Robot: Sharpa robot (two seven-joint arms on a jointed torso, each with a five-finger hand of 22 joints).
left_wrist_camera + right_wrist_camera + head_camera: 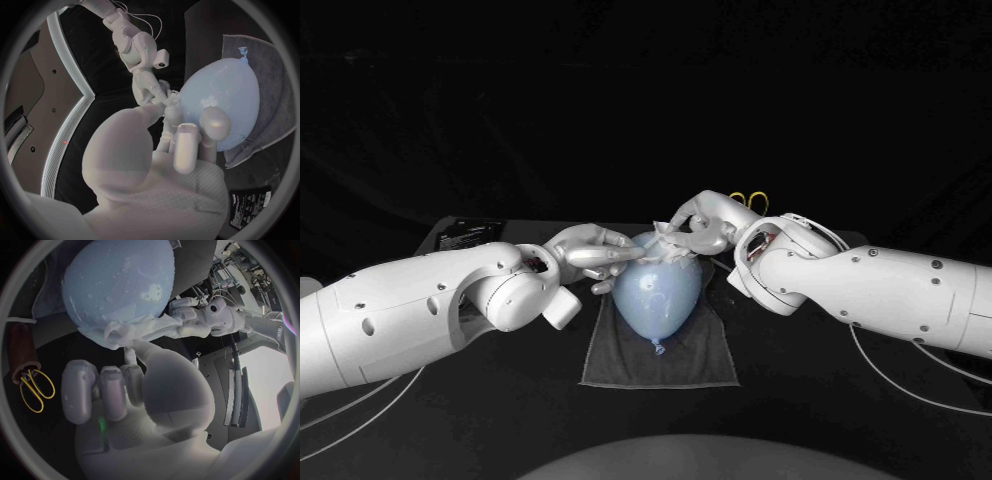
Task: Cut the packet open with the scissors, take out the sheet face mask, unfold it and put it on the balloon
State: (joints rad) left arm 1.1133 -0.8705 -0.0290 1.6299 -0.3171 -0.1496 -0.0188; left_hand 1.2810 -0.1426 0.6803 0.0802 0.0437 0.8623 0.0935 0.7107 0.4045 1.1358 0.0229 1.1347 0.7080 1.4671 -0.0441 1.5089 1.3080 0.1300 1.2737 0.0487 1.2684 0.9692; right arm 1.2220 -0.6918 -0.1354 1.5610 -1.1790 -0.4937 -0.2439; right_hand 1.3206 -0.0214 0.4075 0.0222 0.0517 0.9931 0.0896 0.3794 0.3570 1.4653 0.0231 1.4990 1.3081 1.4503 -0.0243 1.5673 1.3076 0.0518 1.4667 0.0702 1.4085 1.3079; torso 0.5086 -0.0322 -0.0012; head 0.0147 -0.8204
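Right hand [697,225] pinches bunched mask [668,243] at balloon [656,295] far end; left hand [596,255] rests on balloon, grip unclear. Judged: unfolding step. Next: spread mask nearward over balloon.

backdrop: black backdrop [516,100] behind | furniture: black table [790,420] | light: dim surroundings

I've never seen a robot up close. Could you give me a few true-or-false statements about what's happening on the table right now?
1. The balloon lies on a grey cloth. True.
2. The mask is spread smoothly over the balloon. False: it is bunched up at the balloon's far end.
3. The right hand holds the scissors. False: they lie beyond it, unheld.
4. The left hand and the right hand are both at the balloon's far end. True.
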